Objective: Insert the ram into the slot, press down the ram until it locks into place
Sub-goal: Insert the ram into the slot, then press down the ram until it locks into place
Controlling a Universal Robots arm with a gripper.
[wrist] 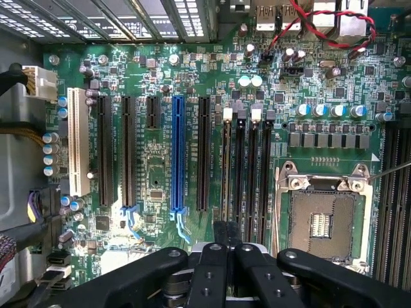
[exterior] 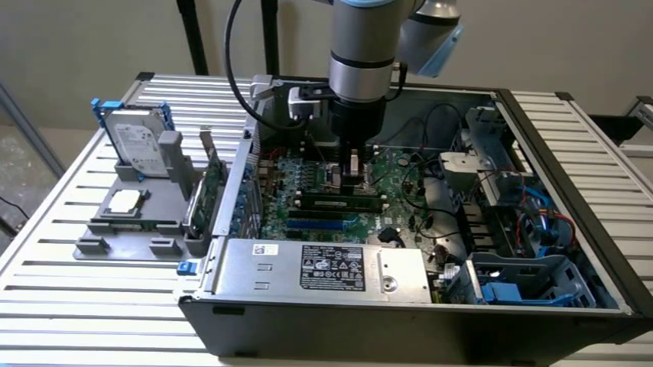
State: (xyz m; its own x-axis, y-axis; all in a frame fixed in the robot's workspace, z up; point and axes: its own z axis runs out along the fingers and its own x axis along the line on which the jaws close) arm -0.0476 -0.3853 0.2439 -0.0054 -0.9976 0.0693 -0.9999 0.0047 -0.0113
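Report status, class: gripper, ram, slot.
Gripper low over long narrow black plastic memory slots. Flat green ram stick stands in one. Locking unclear.

The exterior view looks down obliquely from in front of the open computer case (exterior: 571, 306), taking it in whole. The wrist view hangs close above the motherboard (wrist: 160, 160), facing straight down; both views share that motherboard (exterior: 306, 202).
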